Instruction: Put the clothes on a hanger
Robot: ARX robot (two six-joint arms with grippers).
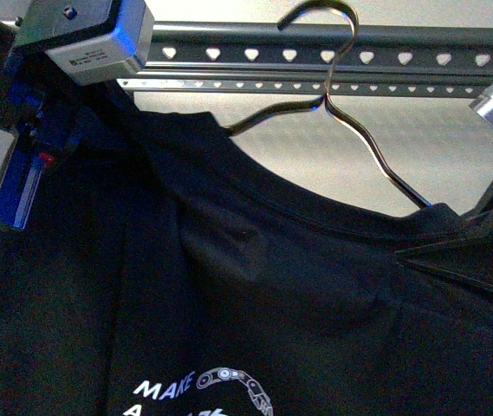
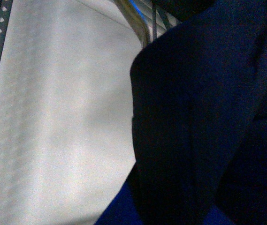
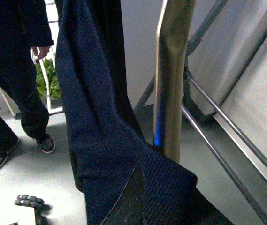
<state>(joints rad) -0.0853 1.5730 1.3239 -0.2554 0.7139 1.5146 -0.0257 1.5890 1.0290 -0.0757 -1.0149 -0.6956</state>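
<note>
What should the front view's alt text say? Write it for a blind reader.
A black T-shirt hangs on a wire hanger whose hook reaches the grey rack rail punched with heart-shaped holes. The left arm and right claw flank its shoulders.

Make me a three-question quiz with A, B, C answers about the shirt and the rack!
1. Where is the wire hanger's hook? A on the floor; B by the rack's top rail; C in a box.
2. What colour is the T-shirt? A yellow; B pink; C black.
3. How is the T-shirt? A draped on the wire hanger; B folded on a table; C rolled up.
Answers: B, the hook curls at the rail; C, black cloth; A, wire runs into its collar.
</note>
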